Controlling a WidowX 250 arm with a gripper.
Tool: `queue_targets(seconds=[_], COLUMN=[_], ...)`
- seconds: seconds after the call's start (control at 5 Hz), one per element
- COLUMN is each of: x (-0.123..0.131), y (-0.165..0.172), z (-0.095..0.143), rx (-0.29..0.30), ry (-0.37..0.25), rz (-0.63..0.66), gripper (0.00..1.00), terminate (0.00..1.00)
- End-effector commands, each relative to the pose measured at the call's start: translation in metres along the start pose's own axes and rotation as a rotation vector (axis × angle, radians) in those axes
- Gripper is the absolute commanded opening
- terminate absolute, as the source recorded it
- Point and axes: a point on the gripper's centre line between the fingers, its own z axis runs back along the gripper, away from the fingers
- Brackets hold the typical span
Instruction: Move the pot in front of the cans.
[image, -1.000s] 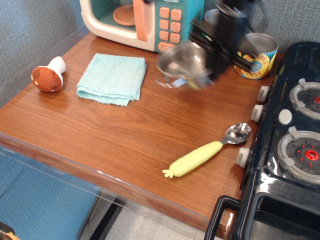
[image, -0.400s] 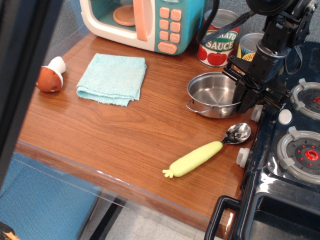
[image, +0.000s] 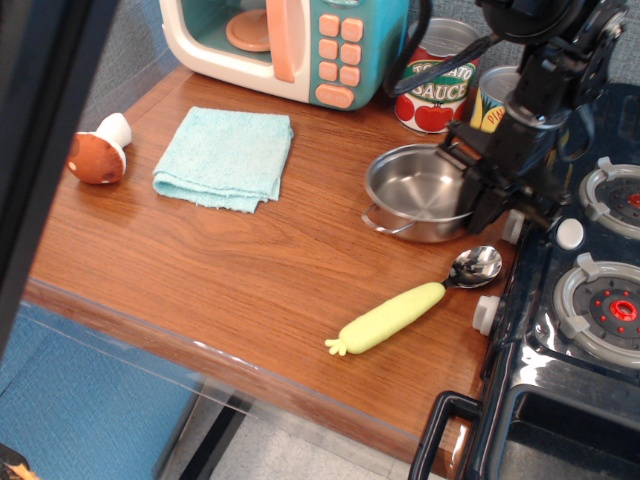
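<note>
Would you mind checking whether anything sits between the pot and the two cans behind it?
Nothing visible does. The pot already sits on the counter just in front of the tomato sauce can and pineapple can, with the gripper at its right rim.

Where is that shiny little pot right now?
The pot sits on the wooden counter, just in front of the tomato sauce can, with the spoon nearer the camera.

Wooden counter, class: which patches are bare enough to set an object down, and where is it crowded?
Free: the wide strip between the blue cloth, the spoon and the counter's front edge; also between mushroom and cloth. Crowded: the back right, where the pot, hand, tomato can, pineapple can and stove bunch together.
</note>
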Motion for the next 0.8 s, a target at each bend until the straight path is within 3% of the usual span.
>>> queue_targets(seconds=[0.0, 0.2, 0.4, 0.6], x=[-0.021, -0.024, -0.025, -0.025], y=[0.015, 0.01, 0.003, -0.01], z=[0.033, 0.059, 0.073, 0.075], rx=[-0.058, -0.044, -0.087, -0.125], ry=[-0.103, -0.169, -0.25, -0.264], rz=[0.058, 0.028, 0.007, 0.003], gripper=[1.0, 1.0, 1.0, 1.0], terminate=[0.0, 0.0, 0.0, 0.0])
